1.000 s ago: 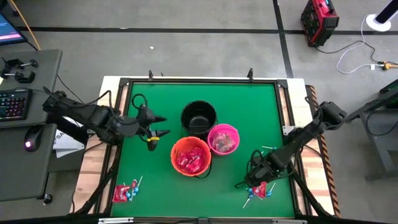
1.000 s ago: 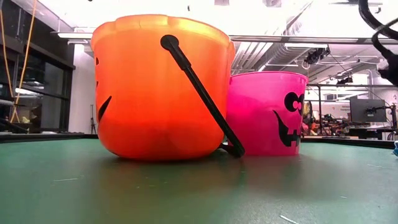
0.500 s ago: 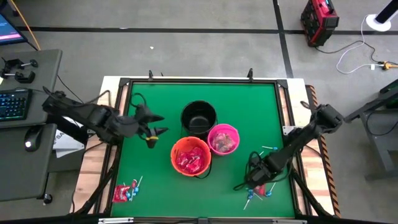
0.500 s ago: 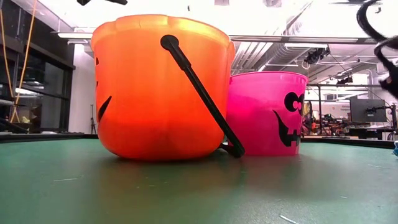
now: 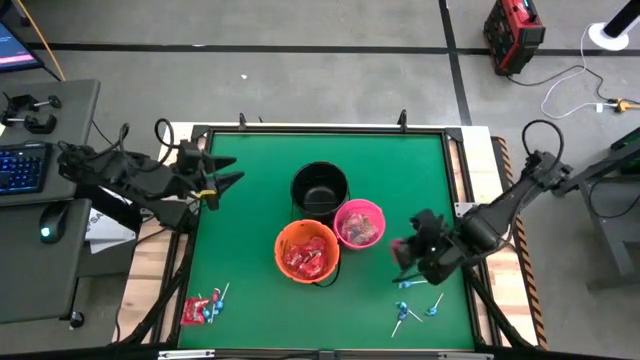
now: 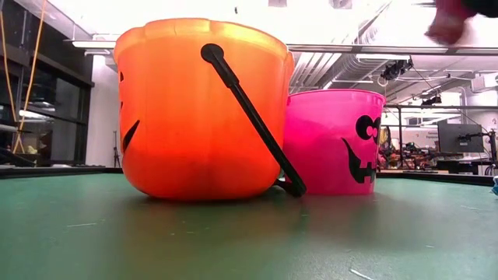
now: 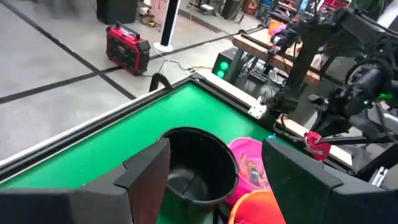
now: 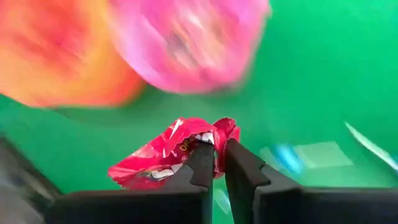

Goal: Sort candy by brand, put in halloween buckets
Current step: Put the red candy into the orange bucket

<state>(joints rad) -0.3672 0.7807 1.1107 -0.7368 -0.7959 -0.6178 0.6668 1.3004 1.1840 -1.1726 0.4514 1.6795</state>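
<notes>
Green table (image 5: 250, 290), seen from above: three pails clustered at centre. Black pail (image 5: 320, 187) at the back looks empty. Orange pail (image 5: 306, 252) in front of it holds red packets. Pink pail (image 5: 359, 224) sits just beside the orange one, touching or nearly so, with mixed candy inside that I cannot sort by eye.

Right arm is the one working. Right gripper (image 5: 404, 250) hangs above the table just to the right of the pink pail, jaws clenched on a red packet (image 8: 171, 155). The pinch catches only one end of the wrapper; most of it hangs free to the side of the fingers.

Left gripper (image 5: 222, 182) waits near the table's left edge, jaws spread wide, nothing between them.

Loose candy left: a few blue-headed lollipops (image 5: 412, 310) on the mat below the right gripper, and a small mixed heap (image 5: 203, 309) of red and blue pieces in the near left corner.

Judgement on the step: reds appear to belong in the orange pail, so the carry must pass over or round the pink one. Advice:
- keep high enough to clear the pink rim and both handles;
- move steadily, since the hold is on the wrapper's edge and may slip;
- release only once centred over the orange opening, low enough that the packet cannot drift.
</notes>
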